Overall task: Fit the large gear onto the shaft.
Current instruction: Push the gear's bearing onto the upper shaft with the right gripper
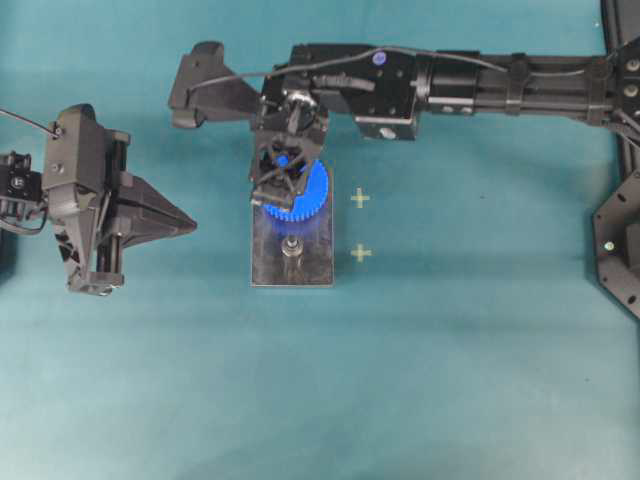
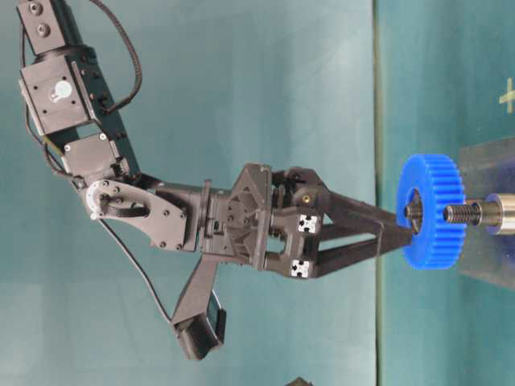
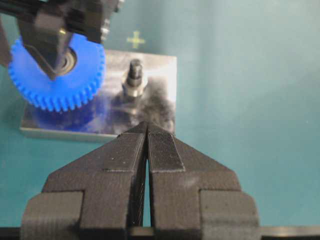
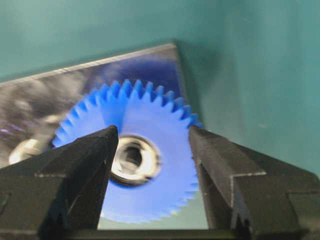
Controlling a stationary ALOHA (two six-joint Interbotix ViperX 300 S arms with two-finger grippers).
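Observation:
The large blue gear (image 1: 312, 195) hangs tilted over the far end of the dark grey plate (image 1: 315, 268), at the height of the post tips (image 2: 434, 181). My right gripper (image 4: 152, 131) is open. Its fingers stand either side of the metal hub (image 4: 135, 160), close to the gear's face (image 2: 409, 221), without clamping it. One silvery shaft (image 1: 291, 248) stands free on the near half of the plate (image 3: 134, 82). The other post is hidden under the gear. My left gripper (image 1: 192, 226) is shut and empty, left of the plate (image 3: 146, 124).
Two yellow cross marks (image 1: 360, 199) (image 1: 361, 253) lie on the teal mat just right of the plate. The right arm (image 1: 480, 75) stretches across the far side of the table. A dark mount (image 1: 625, 240) stands at the right edge.

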